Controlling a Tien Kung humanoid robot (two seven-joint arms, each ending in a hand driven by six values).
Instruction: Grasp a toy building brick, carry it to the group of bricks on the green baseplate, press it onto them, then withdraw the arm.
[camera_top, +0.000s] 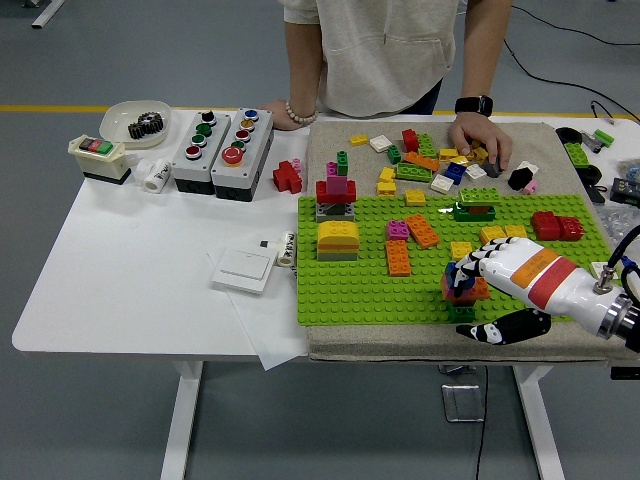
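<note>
— Gripping something, that right hand (478, 276)?
— Yes, its fingers curl round a blue brick (461, 280), pressed onto the orange-red stack (470, 291) near the front edge of the green baseplate (360, 280).
— And past it?
— Loose bricks (420, 160) lie on the cloth at the far side of the surface (140, 270), where a person's hand (480, 140) rests on them.

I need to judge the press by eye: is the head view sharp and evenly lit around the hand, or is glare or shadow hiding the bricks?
Head view: sharp, evenly lit, no blur; soft shadow under the right hand; fingers hide the brick stack; no glare on the baseplate.
</note>
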